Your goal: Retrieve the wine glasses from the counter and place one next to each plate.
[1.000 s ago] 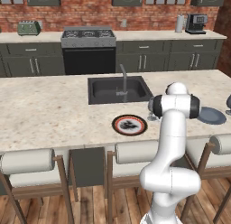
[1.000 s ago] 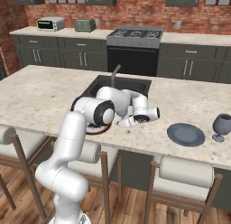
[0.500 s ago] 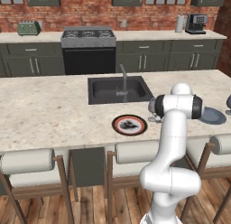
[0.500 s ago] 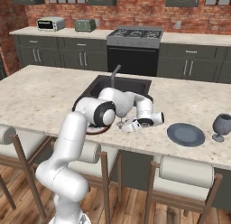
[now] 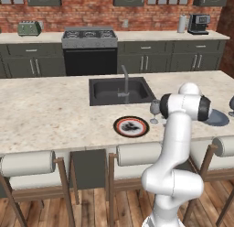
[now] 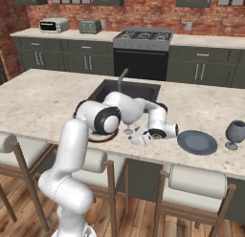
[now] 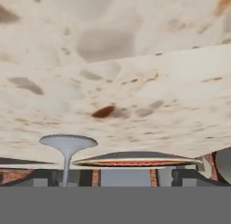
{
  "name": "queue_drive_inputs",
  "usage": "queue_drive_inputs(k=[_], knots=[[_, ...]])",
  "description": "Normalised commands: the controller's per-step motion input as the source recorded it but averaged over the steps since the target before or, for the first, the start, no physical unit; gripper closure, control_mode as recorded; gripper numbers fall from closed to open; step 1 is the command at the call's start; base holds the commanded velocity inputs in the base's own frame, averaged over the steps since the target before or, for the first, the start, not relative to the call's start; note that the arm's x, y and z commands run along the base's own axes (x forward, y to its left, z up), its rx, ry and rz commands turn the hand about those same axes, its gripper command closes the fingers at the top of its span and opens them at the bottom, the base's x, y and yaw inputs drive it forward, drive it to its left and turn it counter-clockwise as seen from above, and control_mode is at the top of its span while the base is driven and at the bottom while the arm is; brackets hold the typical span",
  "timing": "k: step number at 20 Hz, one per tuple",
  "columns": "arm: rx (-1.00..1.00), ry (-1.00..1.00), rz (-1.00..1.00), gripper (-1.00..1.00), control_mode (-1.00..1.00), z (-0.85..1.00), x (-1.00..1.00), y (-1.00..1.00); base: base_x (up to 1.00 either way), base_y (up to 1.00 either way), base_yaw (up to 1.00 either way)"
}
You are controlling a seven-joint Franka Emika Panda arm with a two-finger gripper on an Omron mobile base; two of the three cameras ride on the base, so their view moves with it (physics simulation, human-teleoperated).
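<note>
A slim clear wine glass (image 5: 155, 110) stands upright on the island, just right of the white plate (image 5: 131, 126) with the red-and-black rim. In the right base view this wine glass (image 6: 128, 127) stands free, and my gripper (image 6: 136, 137) lies low just to its right, open with nothing between the fingers. The rolled hand view shows the glass's foot (image 7: 67, 142) and that plate (image 7: 135, 160) edge-on, close by. Further right lies the slate-blue plate (image 6: 197, 142), with a darker wine glass (image 6: 235, 132) standing beside it.
The black sink (image 5: 119, 90) and its faucet (image 5: 124, 79) sit just behind the plates. Padded stools (image 6: 197, 183) line the island's near edge. The counter (image 5: 137, 36) with the stove (image 5: 89, 36) runs along the brick wall.
The hand has drawn back to the right and towards the island's near edge, away from the slim glass, which stays standing by the rimmed plate. The jaws have spread a little wider.
</note>
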Motion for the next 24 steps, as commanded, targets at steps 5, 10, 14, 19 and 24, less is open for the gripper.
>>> queue_drive_inputs(k=[5,10,14,19,24], knots=[[0.00,-0.17,0.00,-1.00,-1.00,0.47,-0.65,0.00,0.00,0.00,0.00],[0.00,-0.16,0.00,-1.00,-1.00,0.69,-0.79,0.03,0.00,0.00,0.00],[0.00,-0.09,0.00,-1.00,-1.00,0.89,-0.50,0.04,0.00,0.00,0.00],[0.00,-0.09,0.01,-1.00,-1.00,1.00,-0.53,0.05,0.00,0.00,0.00],[0.00,-0.01,0.07,-1.00,-1.00,1.00,-0.68,0.15,0.00,0.00,0.00]])
